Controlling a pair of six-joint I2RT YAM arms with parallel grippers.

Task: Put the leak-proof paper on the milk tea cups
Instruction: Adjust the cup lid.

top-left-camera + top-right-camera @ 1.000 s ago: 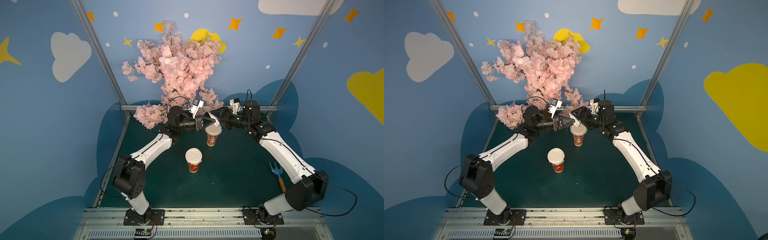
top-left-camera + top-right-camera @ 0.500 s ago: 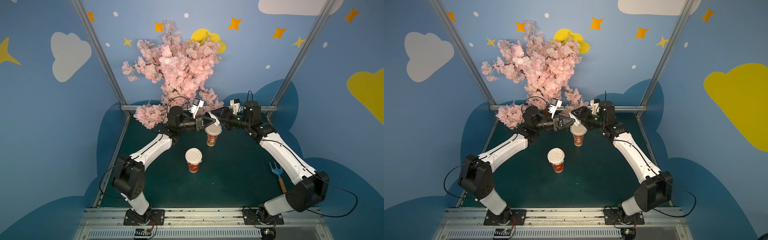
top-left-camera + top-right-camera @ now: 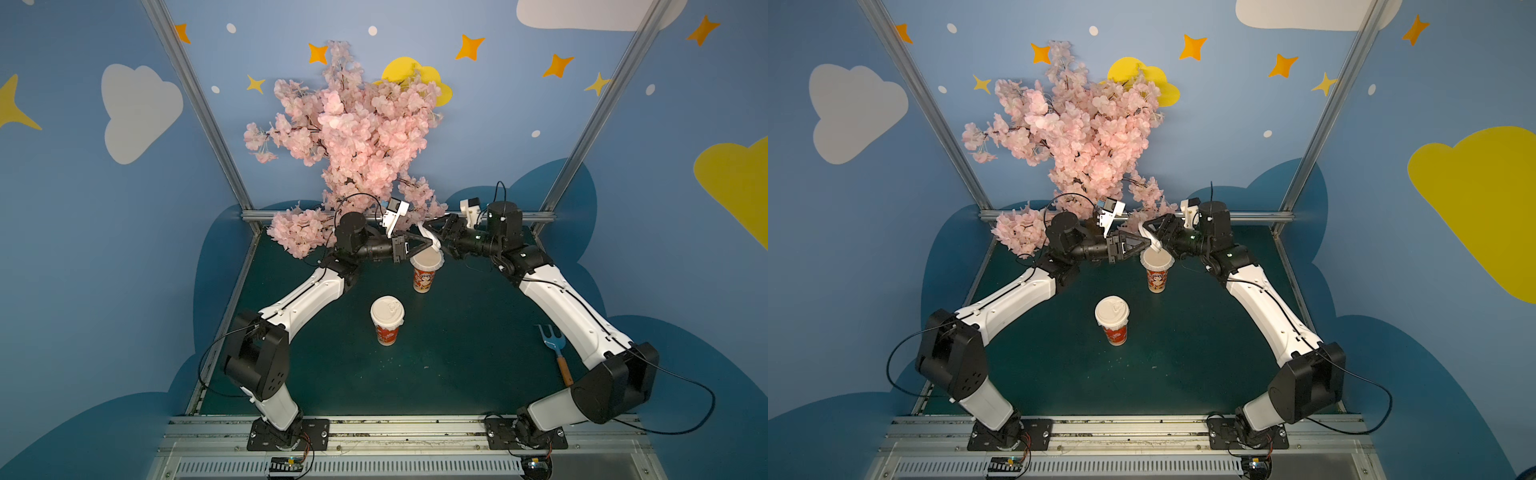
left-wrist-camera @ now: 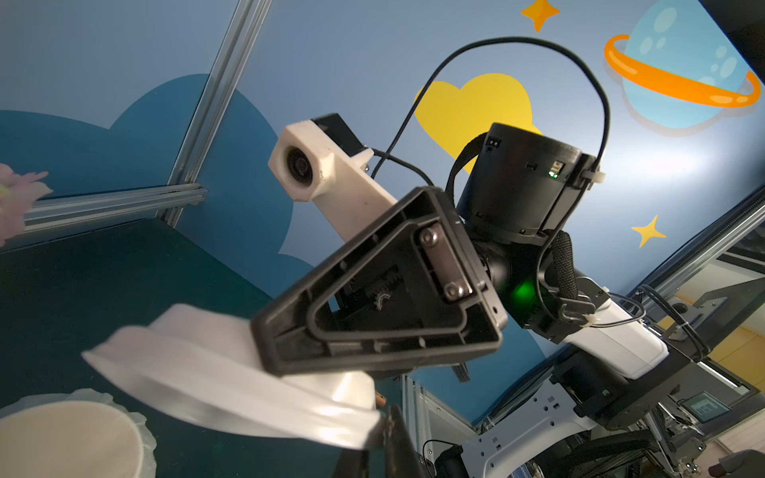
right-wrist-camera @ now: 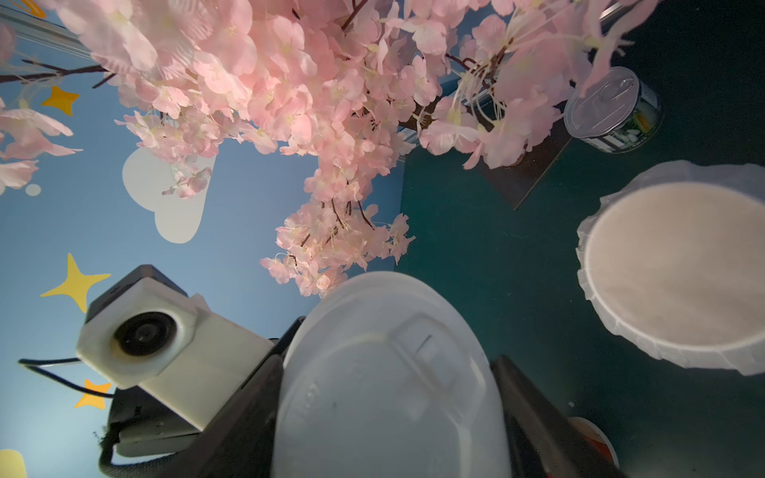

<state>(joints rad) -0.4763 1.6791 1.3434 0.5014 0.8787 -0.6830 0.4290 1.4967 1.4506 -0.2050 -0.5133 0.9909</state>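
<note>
Plainly, leak-proof paper (image 5: 670, 273) caps the cup (image 3: 424, 279) by the back edge of the bench (image 3: 457, 357).
Just above, left gripper (image 3: 430, 246) pinches a lid (image 5: 389, 397) by its rim; right gripper (image 5: 383, 366) clasps its sides.

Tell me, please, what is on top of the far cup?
A crinkle-edged paper sheet covers the far cup; a white lid hangs tilted just above. The paper hides the contents.

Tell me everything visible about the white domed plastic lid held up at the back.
The white domed plastic lid is round, thin and slightly glossy, with a raised rim and an embossed sip tab. It hangs tilted in the air, just above the paper-covered red-print cup, not touching it. The left gripper pinches its edge; the right gripper clasps its two sides.
</note>
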